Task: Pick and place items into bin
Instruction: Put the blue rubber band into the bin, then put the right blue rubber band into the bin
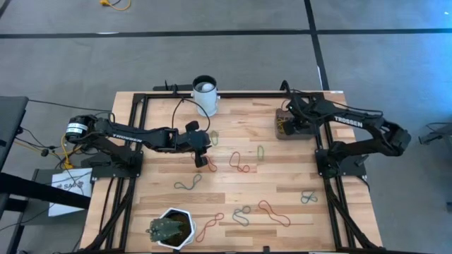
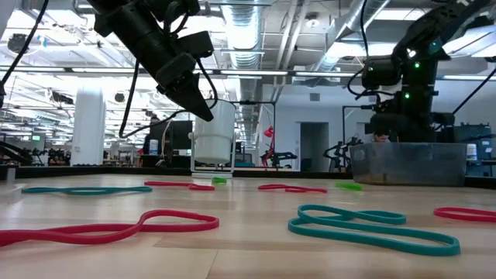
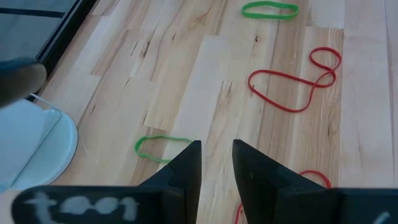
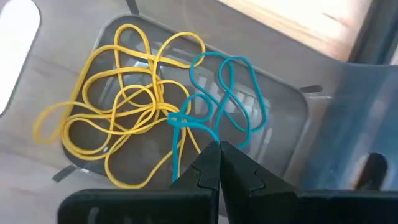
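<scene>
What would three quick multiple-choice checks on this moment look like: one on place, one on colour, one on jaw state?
1. Where is the right gripper?
A. Over the bin
B. Over the plant pot
C. Beside the white cup

2. Which band colours lie in the bin?
A. Red and green
B. Yellow and teal
C. Only red

3. How do the left gripper's jaws stand?
A. Clamped on a red band
B. Apart, holding nothing
C. Out of view

Answers:
1 A, the right wrist view looks straight down into the tray.
2 B, yellow bands and a teal band show there.
3 B, bare wood shows through the gap between them.
</scene>
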Robot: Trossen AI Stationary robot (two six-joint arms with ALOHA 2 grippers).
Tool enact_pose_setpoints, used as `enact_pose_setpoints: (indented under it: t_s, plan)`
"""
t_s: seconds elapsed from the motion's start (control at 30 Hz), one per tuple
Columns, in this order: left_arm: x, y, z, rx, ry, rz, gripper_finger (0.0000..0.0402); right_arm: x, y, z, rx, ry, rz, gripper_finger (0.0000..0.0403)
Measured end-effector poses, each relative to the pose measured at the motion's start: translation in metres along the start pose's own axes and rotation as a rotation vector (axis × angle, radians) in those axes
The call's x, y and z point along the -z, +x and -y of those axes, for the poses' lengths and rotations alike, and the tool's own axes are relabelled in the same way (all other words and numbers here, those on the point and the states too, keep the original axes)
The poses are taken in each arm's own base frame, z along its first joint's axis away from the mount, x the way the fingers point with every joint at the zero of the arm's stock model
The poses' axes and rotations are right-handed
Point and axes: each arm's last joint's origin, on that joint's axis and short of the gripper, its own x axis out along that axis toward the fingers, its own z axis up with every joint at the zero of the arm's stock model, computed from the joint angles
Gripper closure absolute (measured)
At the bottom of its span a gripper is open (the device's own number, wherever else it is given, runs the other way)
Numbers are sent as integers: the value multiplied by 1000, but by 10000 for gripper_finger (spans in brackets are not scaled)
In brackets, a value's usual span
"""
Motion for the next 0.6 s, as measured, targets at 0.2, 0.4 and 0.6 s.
enact_pose_setpoints:
  t_s: [0.2, 0.4, 0.6]
  plan:
    - [0, 0, 0, 0, 3, 0, 319, 6, 12, -1, -11, 6, 17, 402]
    - [0, 0, 0, 0, 2, 0, 319, -1, 11, -2, -29, 13, 79, 380]
    - [0, 0, 0, 1, 1, 0, 319, -7, 9, -2, -9, -43, 138, 342]
